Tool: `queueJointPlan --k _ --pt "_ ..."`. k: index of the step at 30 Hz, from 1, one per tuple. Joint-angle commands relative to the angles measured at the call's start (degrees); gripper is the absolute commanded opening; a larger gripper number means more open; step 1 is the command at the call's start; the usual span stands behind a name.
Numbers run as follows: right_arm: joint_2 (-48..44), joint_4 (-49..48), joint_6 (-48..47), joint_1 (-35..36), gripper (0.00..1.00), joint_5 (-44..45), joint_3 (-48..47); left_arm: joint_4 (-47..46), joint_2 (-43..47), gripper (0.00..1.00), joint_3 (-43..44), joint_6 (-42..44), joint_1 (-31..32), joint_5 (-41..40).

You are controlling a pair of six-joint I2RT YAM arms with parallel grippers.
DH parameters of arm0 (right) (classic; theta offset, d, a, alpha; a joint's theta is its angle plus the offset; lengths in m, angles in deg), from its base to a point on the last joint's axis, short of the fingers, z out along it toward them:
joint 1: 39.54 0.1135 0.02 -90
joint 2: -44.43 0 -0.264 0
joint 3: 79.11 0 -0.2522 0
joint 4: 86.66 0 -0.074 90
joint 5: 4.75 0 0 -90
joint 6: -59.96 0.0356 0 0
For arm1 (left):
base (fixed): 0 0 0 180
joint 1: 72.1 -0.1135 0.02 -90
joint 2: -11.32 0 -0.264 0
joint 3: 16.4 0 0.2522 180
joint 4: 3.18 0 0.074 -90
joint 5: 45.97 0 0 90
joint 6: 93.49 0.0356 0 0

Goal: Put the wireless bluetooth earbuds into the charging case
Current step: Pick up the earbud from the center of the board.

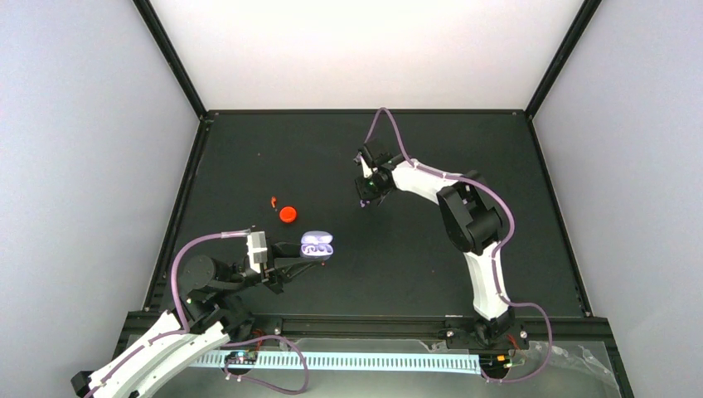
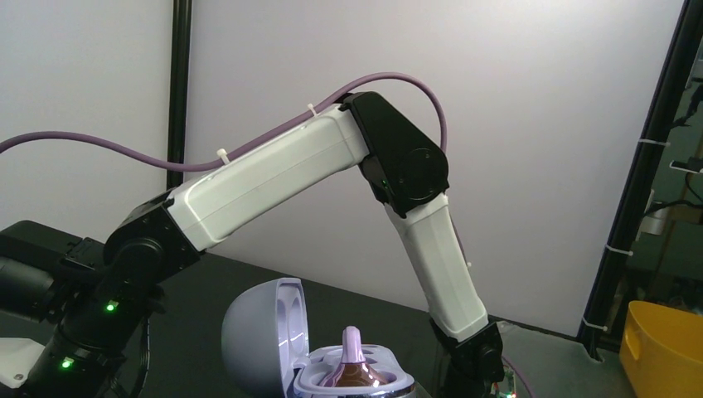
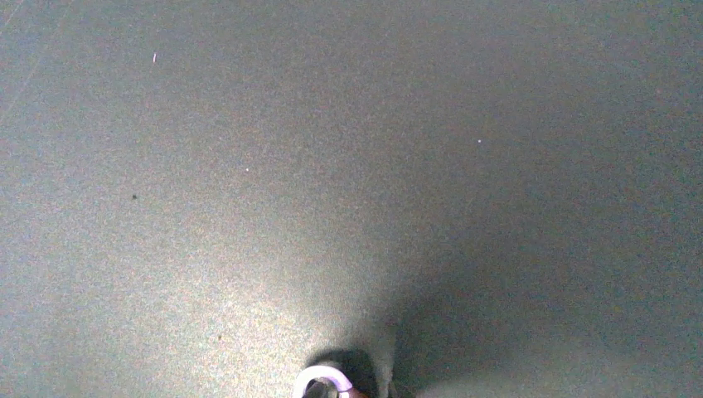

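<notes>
The lavender charging case point(image 1: 317, 245) is held open above the black mat, and my left gripper point(image 1: 298, 252) is shut on its left side. In the left wrist view the case's lid point(image 2: 259, 333) stands up and one lavender earbud point(image 2: 352, 355) sits in the base; my fingers are out of frame. My right gripper point(image 1: 363, 199) is behind and a little right of the case, pointing down, shut on a second lavender earbud point(image 1: 362, 204). That bud shows at the bottom edge of the right wrist view point(image 3: 322, 381), fingers hidden. A tiny red-orange earbud point(image 1: 273, 201) lies on the mat.
A round red-orange case point(image 1: 288, 215) lies just behind and left of the lavender case, next to the red bud. The right arm point(image 2: 290, 170) crosses the left wrist view. A black frame rail point(image 1: 178, 207) borders the mat's left side.
</notes>
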Motion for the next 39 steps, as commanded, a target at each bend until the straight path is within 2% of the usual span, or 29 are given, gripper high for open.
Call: queueJointPlan --k 1,15,18,22,27,31,34,39 --pt "-2.15 0.58 0.50 0.12 0.17 0.61 2.10 -0.80 0.48 0.02 0.98 0.15 -0.22 0.17" --pt "-3.35 2.13 -0.06 2.02 0.07 4.51 3.22 -1.01 0.39 0.02 0.89 0.05 -0.22 0.62" --pt "-5.20 0.56 0.88 1.99 0.01 5.45 4.67 -0.76 0.62 0.01 0.97 0.00 -0.22 0.61" --pt "-10.15 -3.16 3.96 2.02 0.01 6.95 8.42 -0.40 1.08 0.02 0.98 0.05 -0.22 0.28" --pt "-21.24 -6.13 7.67 2.21 0.01 10.12 14.34 -0.33 1.27 0.02 1.31 0.44 -0.17 -0.21" --pt "-34.78 -6.47 9.01 4.15 0.01 13.85 18.68 -2.11 0.99 0.01 1.35 0.98 -0.22 -1.47" --pt "-46.34 -6.98 7.29 8.14 0.01 17.65 20.60 -4.90 -0.21 0.02 1.46 1.44 -0.21 -2.84" --pt "-59.31 -6.27 3.35 20.77 0.01 26.50 17.31 -12.09 -4.83 0.02 2.32 3.02 -0.22 -4.67"
